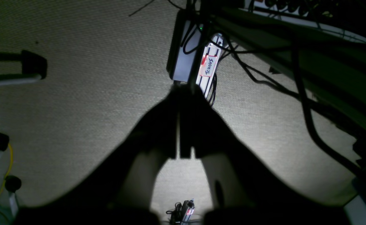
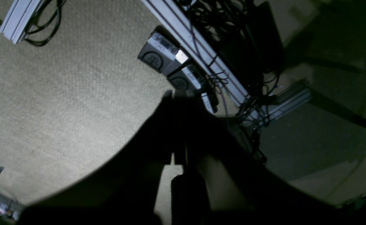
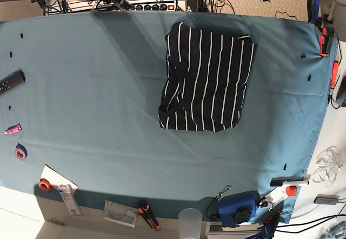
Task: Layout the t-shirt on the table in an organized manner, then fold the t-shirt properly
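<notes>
The t-shirt [image 3: 208, 82], dark with thin white stripes, lies folded into a rough rectangle on the teal table [image 3: 97, 87], right of centre and towards the far edge. Neither arm shows in the base view. In the left wrist view my left gripper [image 1: 183, 89] is a dark silhouette with its fingers pressed together and nothing between them, hanging over carpet floor. In the right wrist view my right gripper [image 2: 178, 93] is likewise shut and empty above the floor. The shirt appears in neither wrist view.
A remote [image 3: 11, 82], a pink item [image 3: 12, 129] and tape rolls [image 3: 20, 152] lie at the table's left edge. Cutters [image 3: 147, 214], a plastic cup [image 3: 190, 220] and a blue box [image 3: 238, 206] sit at the near edge. Power bricks and cables [image 1: 208, 65] lie on the floor.
</notes>
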`<state>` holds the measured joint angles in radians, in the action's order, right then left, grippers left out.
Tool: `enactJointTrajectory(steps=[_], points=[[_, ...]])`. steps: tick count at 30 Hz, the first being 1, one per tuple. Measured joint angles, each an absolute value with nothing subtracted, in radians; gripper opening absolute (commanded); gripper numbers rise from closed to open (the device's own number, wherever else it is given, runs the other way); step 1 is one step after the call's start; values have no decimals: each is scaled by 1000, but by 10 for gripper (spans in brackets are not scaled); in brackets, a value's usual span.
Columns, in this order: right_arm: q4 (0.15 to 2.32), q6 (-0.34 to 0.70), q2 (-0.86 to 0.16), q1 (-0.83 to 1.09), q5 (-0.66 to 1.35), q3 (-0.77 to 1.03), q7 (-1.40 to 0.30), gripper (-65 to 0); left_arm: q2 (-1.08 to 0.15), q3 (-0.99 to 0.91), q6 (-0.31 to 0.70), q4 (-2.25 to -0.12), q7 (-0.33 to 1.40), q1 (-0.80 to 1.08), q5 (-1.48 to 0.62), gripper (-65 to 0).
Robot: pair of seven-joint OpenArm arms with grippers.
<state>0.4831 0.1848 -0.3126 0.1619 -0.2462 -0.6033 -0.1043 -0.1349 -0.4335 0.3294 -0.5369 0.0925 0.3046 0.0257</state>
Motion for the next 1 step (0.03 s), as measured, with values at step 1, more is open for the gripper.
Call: enactJointTrajectory(steps=[1], points=[[482,183,-312,164,-246,-603,-104,-650,-135,-434,329,-537,93,305,26,-650]])
